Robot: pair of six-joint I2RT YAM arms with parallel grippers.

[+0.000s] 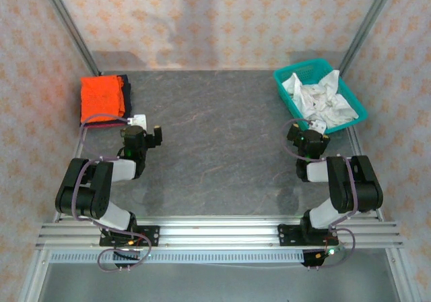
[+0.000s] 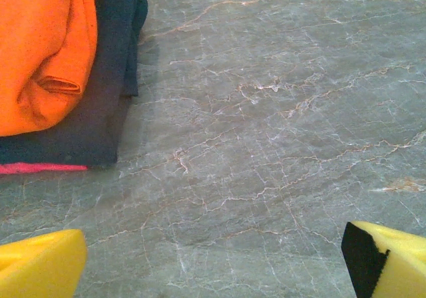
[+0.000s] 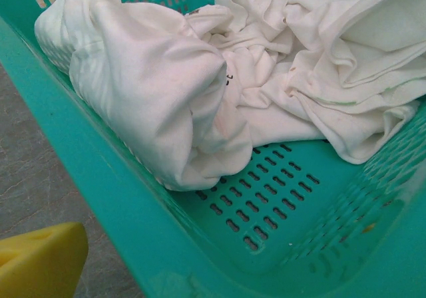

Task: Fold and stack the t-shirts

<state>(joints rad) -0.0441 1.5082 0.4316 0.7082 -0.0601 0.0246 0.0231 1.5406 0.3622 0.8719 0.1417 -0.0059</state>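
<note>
A folded bright orange t-shirt (image 1: 101,97) (image 2: 40,45) lies on top of a folded dark navy t-shirt (image 1: 124,86) (image 2: 106,105) at the table's back left. A thin pink edge (image 2: 40,168) shows under the navy one. A crumpled white t-shirt (image 1: 318,98) (image 3: 160,78) lies in the teal mesh basket (image 1: 286,89) (image 3: 279,211) at the back right. My left gripper (image 1: 148,135) (image 2: 216,271) hangs open over bare table, just right of the stack. My right gripper (image 1: 311,135) is open at the basket's near corner; one yellow pad (image 3: 40,258) shows outside the basket wall.
The grey marble table (image 1: 222,140) stretches wide between the stack and the basket. Metal frame posts (image 1: 67,25) stand at the back corners. The white camera mount on my left gripper shows by the stack's near right corner.
</note>
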